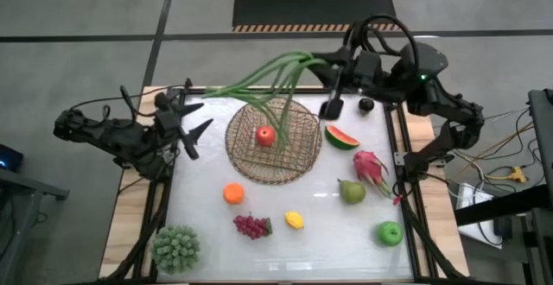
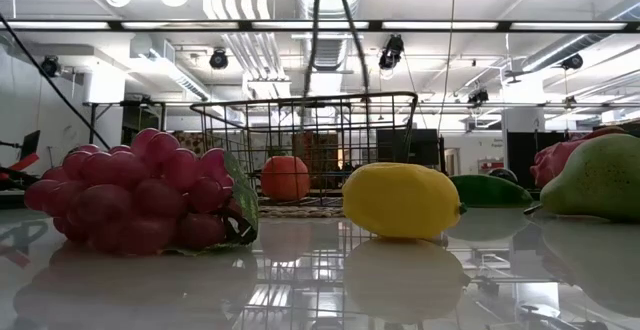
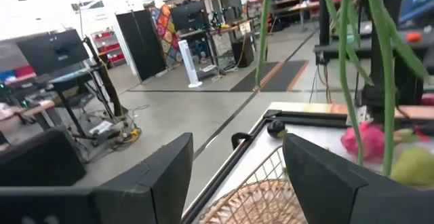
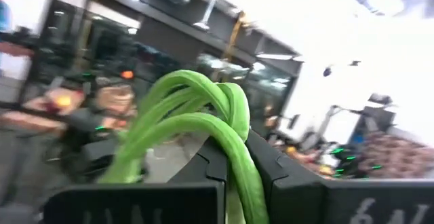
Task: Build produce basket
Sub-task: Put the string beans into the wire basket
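Green stalks (image 1: 259,78) are pinched by the right gripper (image 1: 321,61) above one basket (image 1: 298,151) — one red apple (image 1: 265,135) inside; the left gripper (image 1: 192,119) is spread.

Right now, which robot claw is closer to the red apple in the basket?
Left. The left claw hangs open just beside the basket where the red apple lies. The right claw is farther back, beyond the rim, shut on the green stalks.

round tan basket (image 1: 275,140) holds a red apple (image 1: 265,135); green stalks (image 1: 268,76) hang above.
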Tool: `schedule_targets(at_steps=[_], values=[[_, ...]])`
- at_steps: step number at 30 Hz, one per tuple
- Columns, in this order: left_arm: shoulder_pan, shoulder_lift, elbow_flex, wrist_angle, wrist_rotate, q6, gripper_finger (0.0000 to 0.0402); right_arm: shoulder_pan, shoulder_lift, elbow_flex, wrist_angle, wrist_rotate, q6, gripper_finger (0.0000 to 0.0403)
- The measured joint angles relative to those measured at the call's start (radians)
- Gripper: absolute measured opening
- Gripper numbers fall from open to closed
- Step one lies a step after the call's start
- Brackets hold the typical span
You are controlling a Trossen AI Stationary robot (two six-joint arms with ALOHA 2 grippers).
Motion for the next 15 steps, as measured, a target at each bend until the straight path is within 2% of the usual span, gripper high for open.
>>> schedule_targets(at_steps=[6, 11, 15], values=[[0.000, -0.012, -0.027, 0.004, 0.001, -0.043, 0.0212, -0.050, 0.074, 0.090, 0.014, 0.048, -0.113, 0.0011], [0.000, -0.012, -0.075, 0.074, 0.003, -0.043, 0.0213, -0.121, 0.121, 0.099, 0.005, 0.098, -0.154, 0.0011], [0.000, -0.002, -0.085, 0.094, 0.004, -0.043, 0.0213, -0.185, 0.145, 0.099, -0.016, 0.096, -0.145, 0.0011]])
